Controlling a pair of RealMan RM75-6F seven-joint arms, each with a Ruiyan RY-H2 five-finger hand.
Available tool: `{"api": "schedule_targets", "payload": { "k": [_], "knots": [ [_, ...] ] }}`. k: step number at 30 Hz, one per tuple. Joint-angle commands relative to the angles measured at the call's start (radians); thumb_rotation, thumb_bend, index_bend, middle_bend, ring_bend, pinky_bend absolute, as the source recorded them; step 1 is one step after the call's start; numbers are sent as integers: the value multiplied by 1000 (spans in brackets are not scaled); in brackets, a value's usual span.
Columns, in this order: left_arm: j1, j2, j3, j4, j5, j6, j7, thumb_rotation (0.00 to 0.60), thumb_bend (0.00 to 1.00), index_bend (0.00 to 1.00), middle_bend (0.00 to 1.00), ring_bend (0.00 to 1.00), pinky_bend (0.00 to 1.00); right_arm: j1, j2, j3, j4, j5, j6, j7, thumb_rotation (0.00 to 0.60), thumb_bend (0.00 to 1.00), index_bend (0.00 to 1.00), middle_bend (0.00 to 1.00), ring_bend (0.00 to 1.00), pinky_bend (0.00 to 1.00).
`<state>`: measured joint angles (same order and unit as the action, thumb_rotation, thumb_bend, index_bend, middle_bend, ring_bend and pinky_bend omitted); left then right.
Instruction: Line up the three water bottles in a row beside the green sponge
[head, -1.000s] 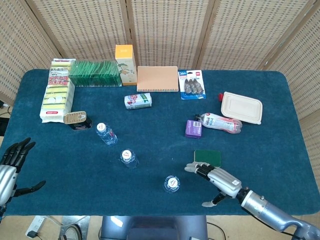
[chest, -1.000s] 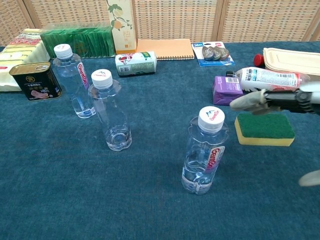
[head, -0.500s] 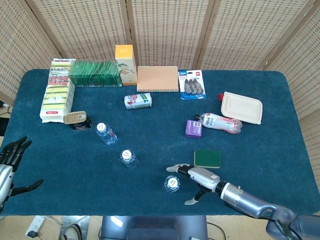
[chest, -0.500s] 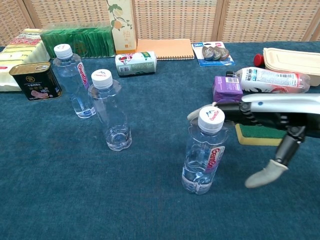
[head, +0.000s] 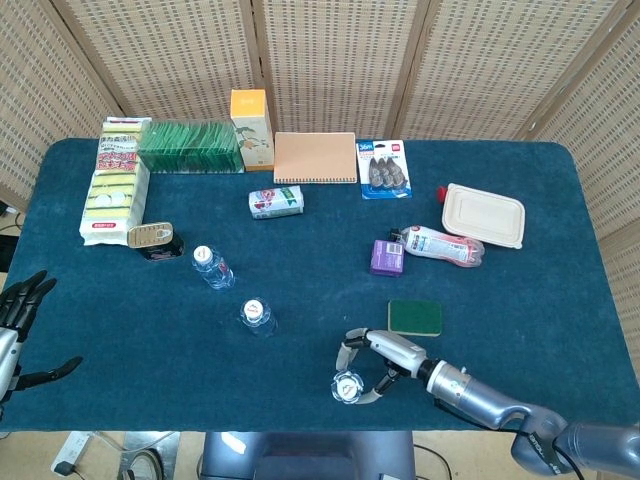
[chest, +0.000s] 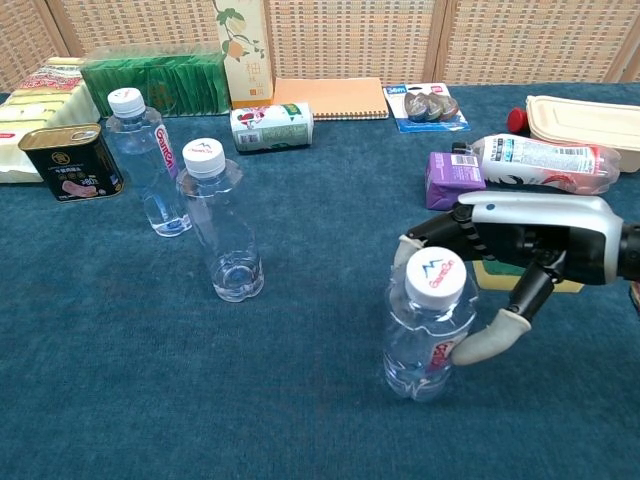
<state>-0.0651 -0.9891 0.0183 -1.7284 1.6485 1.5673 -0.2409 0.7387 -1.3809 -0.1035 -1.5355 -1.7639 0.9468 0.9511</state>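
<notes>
three bottles (chest: 431, 335) (red "ganten" labels)

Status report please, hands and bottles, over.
Right hand grips the nearest bottle, tilted. Left hand open at table edge. Other two bottles stand untouched. Green sponge beside right hand; path clear.

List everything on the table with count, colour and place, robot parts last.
water bottles: 3, clear with white caps; two left of centre, one at the front
green sponge: 1, right of centre
sponge packs: yellow-white, far left
green packets: back left
tin: 1, black and gold, left
carton: 1, orange-white, back
notebook: 1, tan, back centre
can: 1, lying, centre
purple box: 1
lidded container: 1, beige, right
right robot hand: grips the front bottle
left robot hand: open, left edge
</notes>
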Motion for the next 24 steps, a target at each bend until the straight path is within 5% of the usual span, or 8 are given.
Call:
{"api": "schedule_targets", "payload": {
  "k": [1, 9, 17, 24],
  "knots": [
    [1, 1, 0, 2, 0, 2, -5, 600, 121, 0, 0, 0, 0, -9, -14, -8, 11, 3, 31, 11, 600, 190, 522, 572, 476, 328],
    [2, 4, 5, 2, 12, 4, -17, 600, 121, 0, 0, 0, 0, -28, 12, 1, -16, 39, 80, -19, 600, 245, 560, 611, 506, 390],
    [1, 10, 11, 2, 29, 7, -37, 600, 122, 0, 0, 0, 0, -65, 24, 118, -57, 203, 138, -122, 600, 258, 565, 617, 500, 369],
    [8, 15, 19, 6, 47, 23, -48, 600, 120, 0, 0, 0, 0, -44, -54, 202, -22, 371, 50, -223, 600, 260, 567, 618, 494, 311]
  ]
}}
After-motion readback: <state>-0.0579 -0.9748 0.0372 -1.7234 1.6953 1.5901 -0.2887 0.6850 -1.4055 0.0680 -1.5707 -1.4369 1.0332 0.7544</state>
